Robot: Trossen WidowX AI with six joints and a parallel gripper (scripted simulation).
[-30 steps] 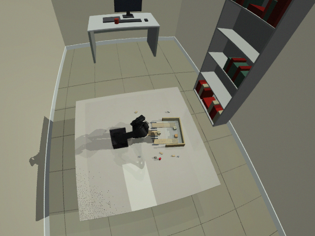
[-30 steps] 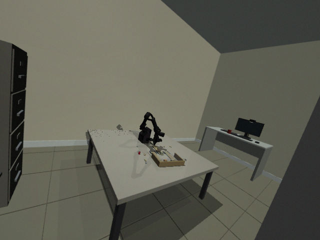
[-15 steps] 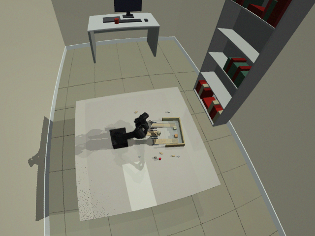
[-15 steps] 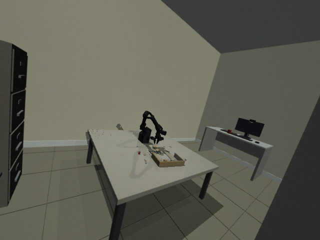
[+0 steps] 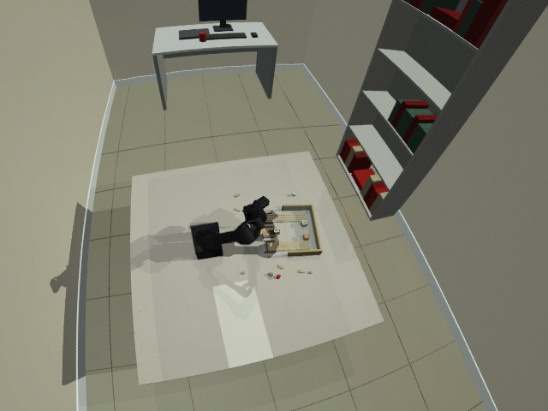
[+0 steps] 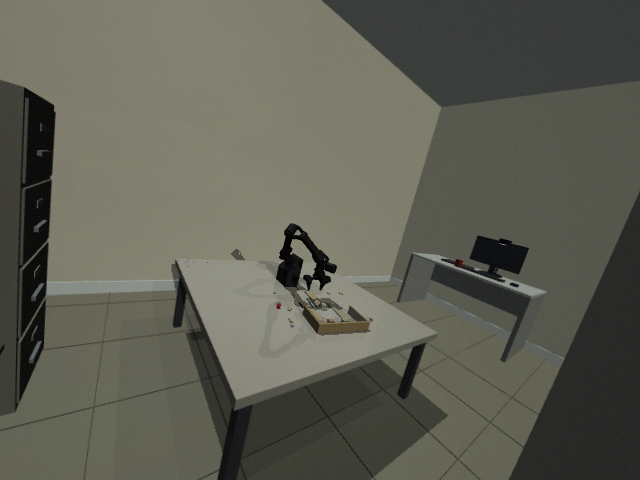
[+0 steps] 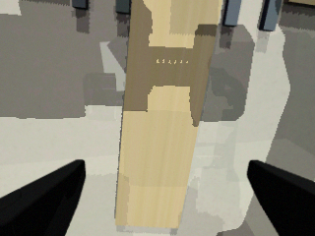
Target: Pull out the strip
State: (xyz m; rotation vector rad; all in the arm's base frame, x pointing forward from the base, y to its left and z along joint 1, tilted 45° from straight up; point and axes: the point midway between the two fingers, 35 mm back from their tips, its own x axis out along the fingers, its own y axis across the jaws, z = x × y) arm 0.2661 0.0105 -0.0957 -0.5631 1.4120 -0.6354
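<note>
Wooden strip (image 7: 162, 147) lies centred below the spread, empty tool (image 7: 164, 189); already pulled out and let go, labelled cube next.

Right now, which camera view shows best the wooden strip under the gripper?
The wrist view: the wooden strip fills the middle, lying lengthwise between the open gripper fingers, untouched. The top view shows it only as a small pale band partly under the arm. In the exterior view it is too small to single out.
</note>
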